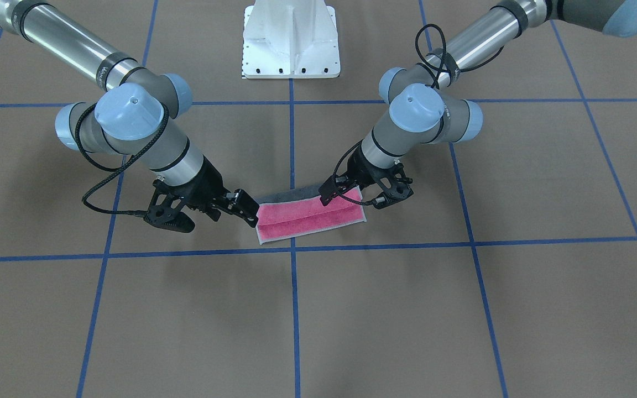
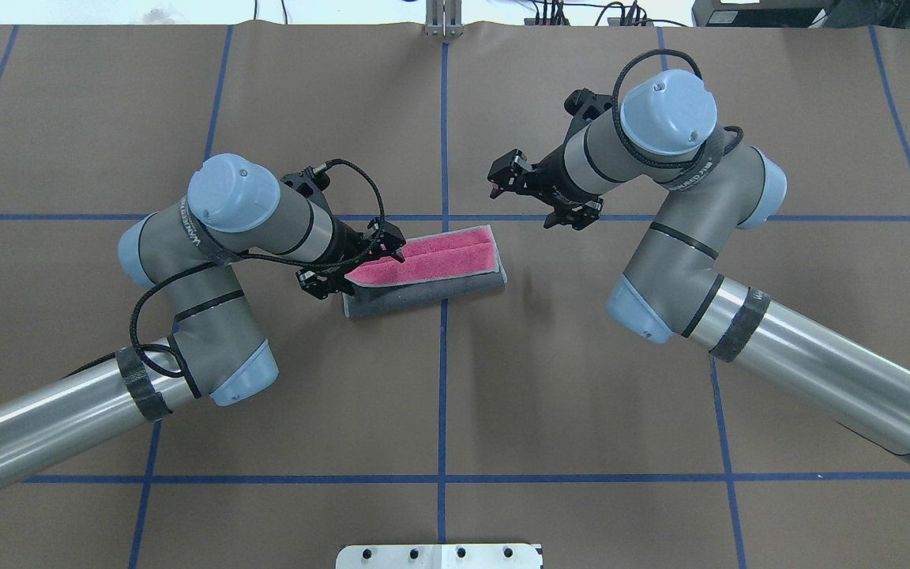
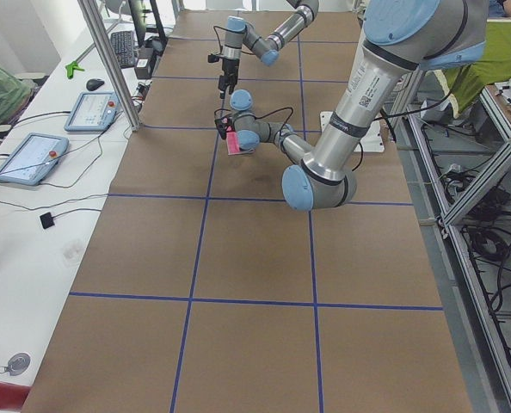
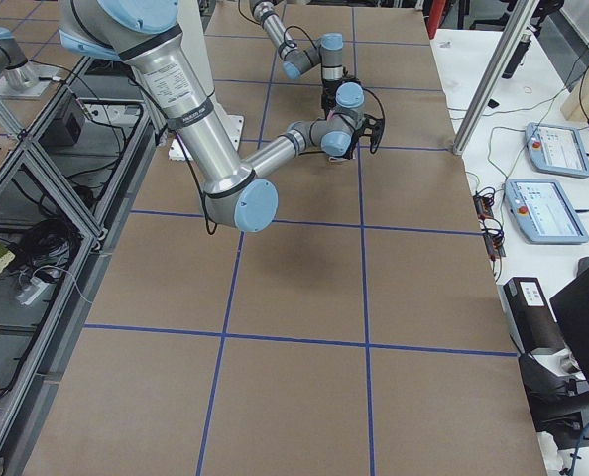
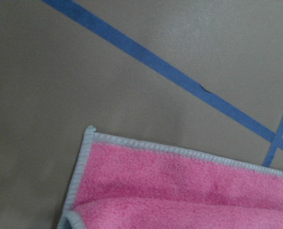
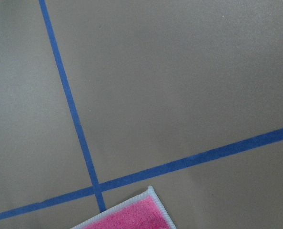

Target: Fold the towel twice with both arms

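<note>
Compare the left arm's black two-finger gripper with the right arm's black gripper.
Height: the left arm's black two-finger gripper sits low at the table; the right arm's black gripper hangs higher. Towel: the left gripper overlaps one end of the pink and dark grey terry towel; the right gripper is clear of it, empty. Both point downward; both are wide open.

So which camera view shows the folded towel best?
The overhead exterior view: almost the whole towel shows there, pink layers over a grey strip, large and sharp. The front-facing view shows it too, but with its ends partly covered. The side views show it tiny or mostly hidden. Each wrist view shows only one pink corner.
</note>
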`<state>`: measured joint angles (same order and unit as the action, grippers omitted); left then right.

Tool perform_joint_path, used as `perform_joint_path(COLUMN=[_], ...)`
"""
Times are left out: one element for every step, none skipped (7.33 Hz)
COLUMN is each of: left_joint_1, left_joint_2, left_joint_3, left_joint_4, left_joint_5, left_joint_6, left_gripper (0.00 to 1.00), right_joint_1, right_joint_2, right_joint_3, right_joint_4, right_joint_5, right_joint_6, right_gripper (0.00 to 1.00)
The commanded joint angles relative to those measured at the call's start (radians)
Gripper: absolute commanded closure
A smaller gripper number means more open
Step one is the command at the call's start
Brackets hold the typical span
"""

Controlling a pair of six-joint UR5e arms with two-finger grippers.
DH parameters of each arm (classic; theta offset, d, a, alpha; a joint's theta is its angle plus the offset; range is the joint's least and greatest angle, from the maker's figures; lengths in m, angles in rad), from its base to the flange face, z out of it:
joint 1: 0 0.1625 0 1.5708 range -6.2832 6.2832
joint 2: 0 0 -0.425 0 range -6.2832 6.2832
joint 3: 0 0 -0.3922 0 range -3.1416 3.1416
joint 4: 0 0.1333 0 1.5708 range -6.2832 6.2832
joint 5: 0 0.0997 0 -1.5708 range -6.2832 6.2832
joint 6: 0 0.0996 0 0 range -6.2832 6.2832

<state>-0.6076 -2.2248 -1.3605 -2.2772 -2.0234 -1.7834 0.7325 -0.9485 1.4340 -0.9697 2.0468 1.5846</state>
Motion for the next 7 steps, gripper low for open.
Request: perform_joint_path(left_joint_1=[0.005,0.006,0.006,0.006,0.006,0.006,0.006], left_joint_2=[-0.030,-0.036,-0.041,-0.058,-0.079,-0.099,-0.104], left_joint_3=[0.024,0.029,0.034,0.043,0.067,0.090,0.101], left_joint_4=[-0.001,-0.001,-0.002,-0.002,-0.002,-0.002,-0.004], left_joint_5=[0.000,0.000,0.000,0.000,0.000,0.000,0.000], left_joint_6=[-0.016,-0.016,-0.016,-0.016,-0.016,-0.016,-0.016], left_gripper=[0.00,0.00,0.00,0.00,0.00,0.00,0.00], right_joint_1=[0.010,0.010,0.010,0.011,0.015,0.016,0.016], right_joint_2=[-0.003,-0.013,-0.013,-0.027,-0.032,-0.033,-0.035], right_joint_3=[0.000,0.002,0.002,0.008,0.009,0.010,0.010], right_joint_4=[0.000,0.002,0.002,0.003,0.003,0.003,0.003], right_joint_5=[0.013,0.015,0.013,0.015,0.018,0.018,0.018], right_joint_6=[0.000,-0.002,-0.002,-0.003,-0.003,-0.005,-0.005], right_gripper=[0.01,0.01,0.01,0.01,0.01,0.01,0.01])
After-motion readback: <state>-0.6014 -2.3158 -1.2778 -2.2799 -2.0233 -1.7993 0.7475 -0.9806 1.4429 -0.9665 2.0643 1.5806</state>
